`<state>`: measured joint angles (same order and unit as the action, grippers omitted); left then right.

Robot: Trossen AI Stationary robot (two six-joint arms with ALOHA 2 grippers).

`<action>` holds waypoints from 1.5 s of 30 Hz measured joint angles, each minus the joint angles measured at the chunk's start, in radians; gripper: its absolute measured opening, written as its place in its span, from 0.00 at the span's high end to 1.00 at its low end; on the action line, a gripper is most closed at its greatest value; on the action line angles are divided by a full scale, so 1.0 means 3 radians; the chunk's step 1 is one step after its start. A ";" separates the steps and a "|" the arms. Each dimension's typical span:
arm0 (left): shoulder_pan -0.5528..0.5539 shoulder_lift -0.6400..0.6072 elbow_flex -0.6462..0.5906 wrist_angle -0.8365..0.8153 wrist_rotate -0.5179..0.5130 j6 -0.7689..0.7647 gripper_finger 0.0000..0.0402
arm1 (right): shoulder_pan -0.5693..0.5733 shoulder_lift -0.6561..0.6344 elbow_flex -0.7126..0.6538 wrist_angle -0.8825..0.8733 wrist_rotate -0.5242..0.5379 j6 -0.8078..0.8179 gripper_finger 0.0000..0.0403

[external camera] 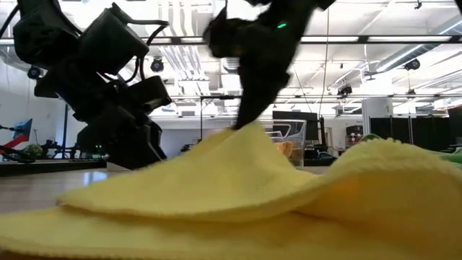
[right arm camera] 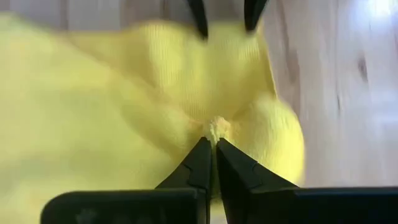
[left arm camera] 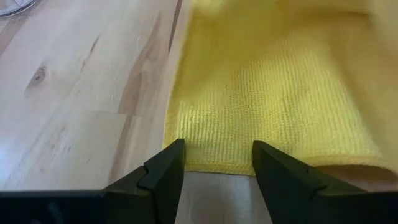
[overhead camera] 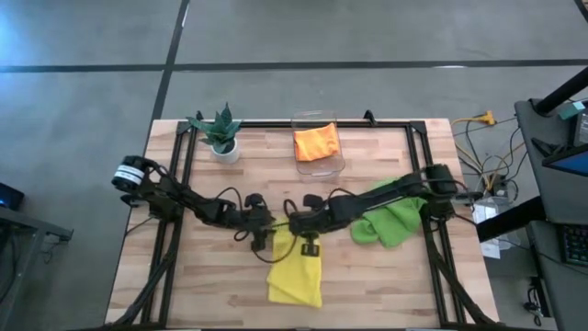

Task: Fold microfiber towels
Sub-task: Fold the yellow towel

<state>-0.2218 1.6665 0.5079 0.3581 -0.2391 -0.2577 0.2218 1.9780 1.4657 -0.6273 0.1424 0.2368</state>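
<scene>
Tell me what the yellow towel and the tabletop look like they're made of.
Yellow towel: soft knit cloth, likely microfiber; a fine ribbed weave, matte and fuzzy, bunching where the right gripper pinches it. Tabletop: light wood planks with visible grain, a knot and seams, smooth, probably sealed.

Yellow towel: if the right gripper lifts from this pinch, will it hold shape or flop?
Probably flop: the yellow towel already puckers into soft folds where the right gripper is shut on it. It looks light and thin. The fuzzy weave seems unlikely to slip. The open left gripper isn't holding its edge.
</scene>
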 joint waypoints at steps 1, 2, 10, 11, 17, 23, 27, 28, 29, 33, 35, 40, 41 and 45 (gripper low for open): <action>0.0001 0.0000 -0.0013 -0.0002 0.0004 -0.0005 0.56 | 0.0036 -0.0081 -0.0082 -0.0022 0.0004 0.0055 0.97; 0.0001 0.0001 -0.0022 -0.0002 0.0005 -0.0022 0.56 | 0.0079 -0.0168 -0.0179 -0.0031 0.0036 0.0129 0.97; 0.0023 0.0003 -0.0050 0.0001 0.0067 -0.0076 0.56 | 0.0573 -0.1180 -0.1341 -0.0115 0.0408 0.1134 0.97; 0.0028 0.0002 -0.0056 -0.0027 0.0071 -0.0079 0.56 | 0.0646 -0.1324 -0.1505 -0.0145 0.0415 0.1291 0.97; 0.0044 -0.0040 -0.0059 -0.0033 0.0148 -0.0083 0.56 | 0.0938 -0.2134 -0.2113 -0.0065 0.0518 0.2149 0.97; 0.0051 -0.0375 -0.0048 -0.0492 0.0176 -0.0093 0.56 | 0.1135 -0.2836 -0.2327 -0.0288 0.0751 0.2806 0.97; 0.0092 -0.0720 -0.0055 -0.1151 0.0202 -0.0093 0.56 | 0.1265 -0.3079 -0.2339 -0.0533 0.0763 0.3012 0.97; 0.0106 -0.0804 -0.0063 -0.1302 0.0209 -0.0093 0.56 | 0.1287 -0.3123 -0.2339 -0.0555 0.0765 0.3011 0.97; 0.0122 -0.0874 -0.0072 -0.1437 0.0205 -0.0092 0.56 | 0.1300 -0.3154 -0.2339 -0.0600 0.0760 0.2997 0.97; 0.0194 -0.1093 -0.0094 -0.1811 0.0179 -0.0097 0.56 | 0.1324 -0.3233 -0.2339 -0.0647 0.0812 0.2863 0.97; 0.0212 -0.1182 -0.0088 -0.1921 0.0148 -0.0097 0.56 | 0.1322 -0.3261 -0.2339 -0.0553 0.0913 0.2756 0.97; 0.0216 -0.1480 -0.0055 -0.2119 -0.0105 -0.0095 0.56 | 0.1306 -0.3225 -0.2345 0.0017 0.1203 0.2424 0.95; 0.0216 -0.1564 -0.0039 -0.2143 -0.0183 -0.0093 0.56 | 0.1287 -0.3190 -0.2354 0.0239 0.1213 0.2298 0.93; 0.0217 -0.1884 0.0066 -0.1935 -0.0242 -0.0105 0.56 | 0.1160 -0.2879 -0.2407 0.1082 0.1188 0.1988 0.83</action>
<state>-0.1566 1.1011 0.5277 -0.2223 -0.3118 -0.2891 0.5698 1.1143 0.7437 -0.3027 0.4988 0.8331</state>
